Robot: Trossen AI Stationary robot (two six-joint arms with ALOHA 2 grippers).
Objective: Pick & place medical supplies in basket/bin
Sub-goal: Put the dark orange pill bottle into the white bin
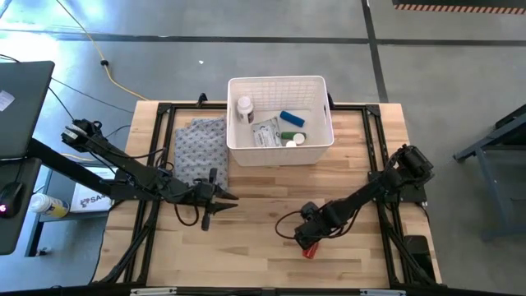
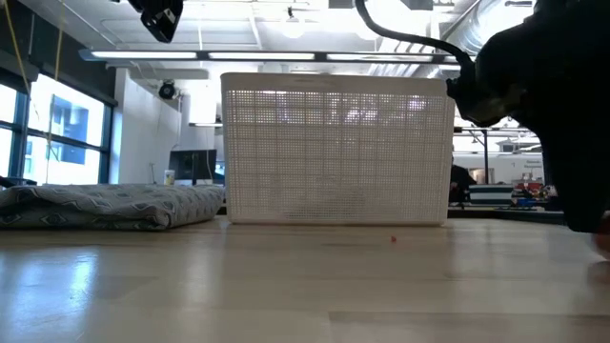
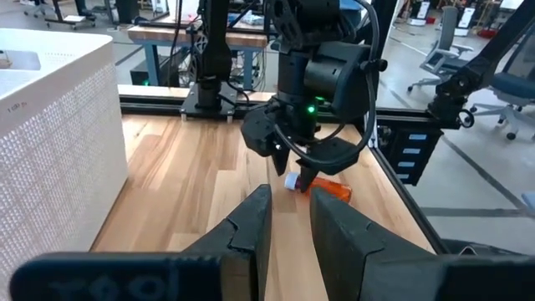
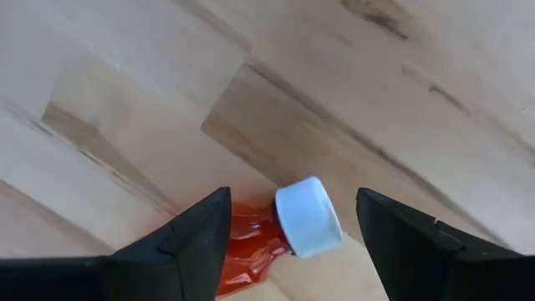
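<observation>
One red white-capped bottle (image 4: 284, 230) lies on its side on the wooden table (image 1: 263, 238), directly beneath the right gripper (image 4: 292, 242), whose fingers stand apart on either side of it, the bottle's long axis slanting between them. The left gripper (image 1: 215, 200), nearly together and holding nothing, hovers farther off. The high view shows the white basket (image 1: 279, 152), well away, already holding other supplies.
</observation>
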